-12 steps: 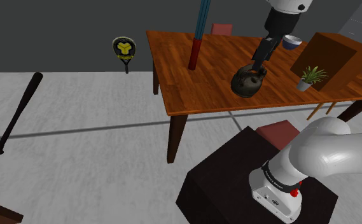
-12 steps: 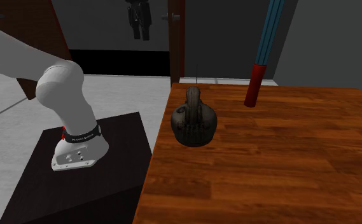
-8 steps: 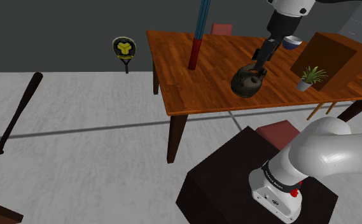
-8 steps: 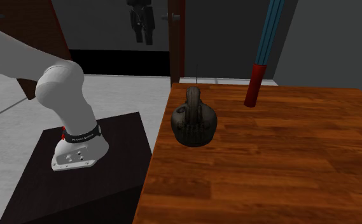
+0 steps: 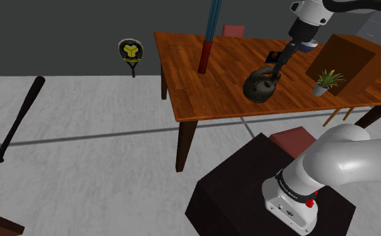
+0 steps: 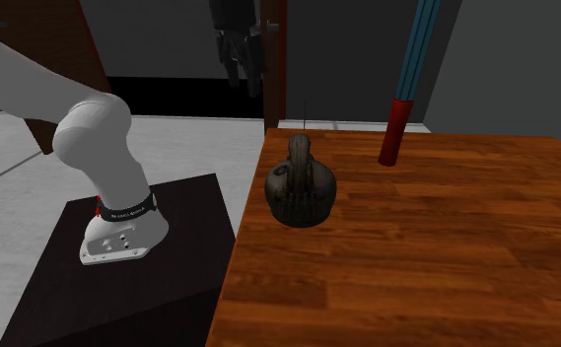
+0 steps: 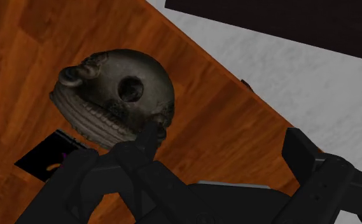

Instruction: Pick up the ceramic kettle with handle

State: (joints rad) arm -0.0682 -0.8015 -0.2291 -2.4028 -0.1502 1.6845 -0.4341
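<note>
Gripper (image 6: 245,69) above kettle (image 7: 119,95), pre-grasp.
Fingers spread wide, gripping nothing; kettle sits upright on the wooden table (image 5: 209,94), so the hand probably hangs overhead to reach its top handle.

Flat, dimmish light, no glare; table (image 7: 39,38) wood under the gripper (image 7: 226,135) glows warm orange; kettle (image 7: 119,95) just ahead of it murky, one side paler; floor (image 7: 300,70) beyond evenly grey

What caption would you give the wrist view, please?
Open gripper hangs above the dark kettle, near the edge of the wooden table.
</note>
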